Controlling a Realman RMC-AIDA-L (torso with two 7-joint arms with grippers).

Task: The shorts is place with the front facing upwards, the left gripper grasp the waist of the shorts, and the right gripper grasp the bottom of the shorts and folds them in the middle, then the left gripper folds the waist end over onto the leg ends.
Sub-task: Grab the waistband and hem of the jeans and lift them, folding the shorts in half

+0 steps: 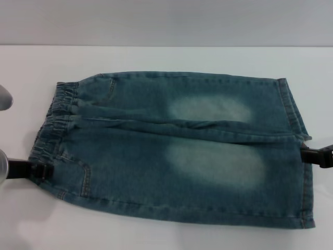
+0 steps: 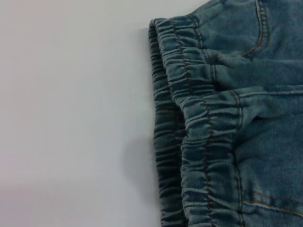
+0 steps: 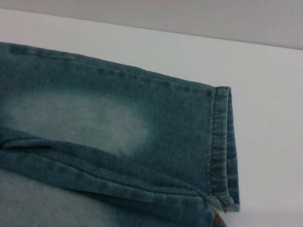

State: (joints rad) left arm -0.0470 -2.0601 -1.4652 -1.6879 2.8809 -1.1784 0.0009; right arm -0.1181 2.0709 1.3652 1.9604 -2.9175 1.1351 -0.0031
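The blue denim shorts [image 1: 171, 151] lie flat on the white table [image 1: 156, 60], front up, with a pale faded patch on each leg. The gathered elastic waist [image 1: 54, 122] is at the left and the hemmed bottom of the shorts [image 1: 296, 120] at the right. My left gripper [image 1: 42, 171] touches the near corner of the waist. My right gripper [image 1: 312, 155] sits against the hem of the near leg. The left wrist view shows the ruffled waist [image 2: 199, 123] close up. In the right wrist view, the far leg's cuff [image 3: 220, 142] appears.
Bare white table surrounds the shorts on all sides, with a pale wall [image 1: 166, 21] behind its far edge. A blurred grey part of my left arm [image 1: 4, 98] shows at the left border.
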